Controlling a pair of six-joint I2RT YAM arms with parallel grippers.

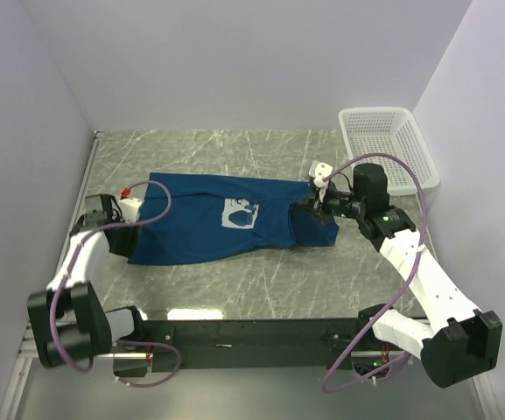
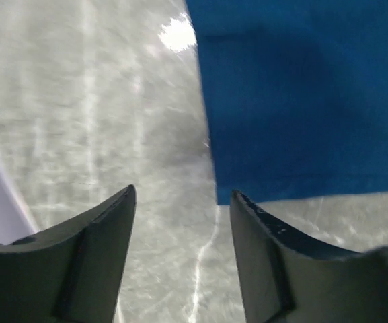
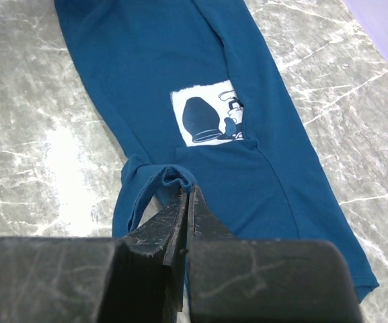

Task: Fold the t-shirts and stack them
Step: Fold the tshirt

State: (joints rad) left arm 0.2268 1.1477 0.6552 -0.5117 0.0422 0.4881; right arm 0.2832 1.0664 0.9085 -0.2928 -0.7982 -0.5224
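A dark royal-blue t-shirt [image 1: 208, 223] lies lengthwise across the marble table, folded narrow, its pale square print [image 1: 241, 212] facing up. In the right wrist view the t-shirt [image 3: 247, 175] stretches away with the print [image 3: 207, 121] partly under a fold. My right gripper [image 3: 187, 192] is shut on a fold of plain fabric a little in from the shirt's right end and shows in the top view [image 1: 315, 203]. My left gripper [image 2: 182, 195] is open and empty just off the shirt's left corner [image 2: 301, 101], low over bare table; in the top view the left gripper [image 1: 132, 213] is at the shirt's left end.
A white plastic mesh basket [image 1: 389, 147] stands at the back right, close behind the right arm. White walls enclose the table on the left, back and right. The arm bases sit at the near edge.
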